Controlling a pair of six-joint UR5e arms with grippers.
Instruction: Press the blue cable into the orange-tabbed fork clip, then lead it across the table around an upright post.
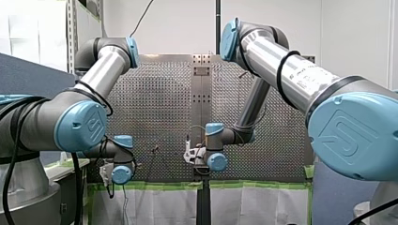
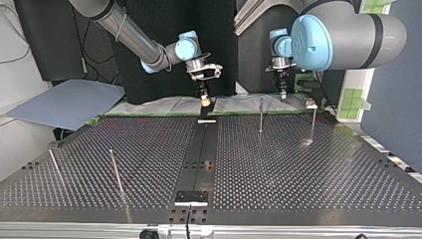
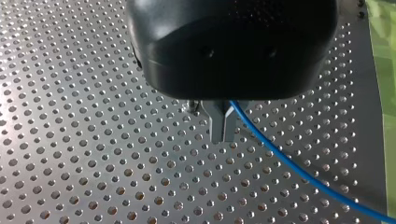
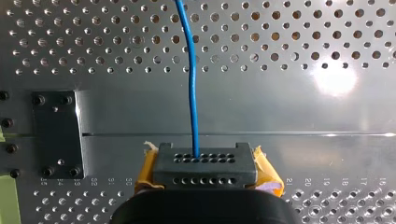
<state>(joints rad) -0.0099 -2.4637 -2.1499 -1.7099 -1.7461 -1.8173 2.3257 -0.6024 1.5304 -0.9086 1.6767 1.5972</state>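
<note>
My left gripper (image 3: 222,129) pinches the blue cable (image 3: 289,163), which trails off beside it; my right gripper's (image 4: 205,169) yellow pads (image 4: 267,171) clamp a dark holed block (image 4: 204,161) the cable enters

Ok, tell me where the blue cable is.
Right wrist view: the blue cable leaves the black block in my right pincer and runs ahead over the table; further along, my left pincer holds it.

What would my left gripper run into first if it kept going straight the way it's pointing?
Probably the perforated table: my left gripper points straight at bare plate with nothing between. The blue cable trails off sideways from the jaws, out of that line. How near is unclear.
</note>
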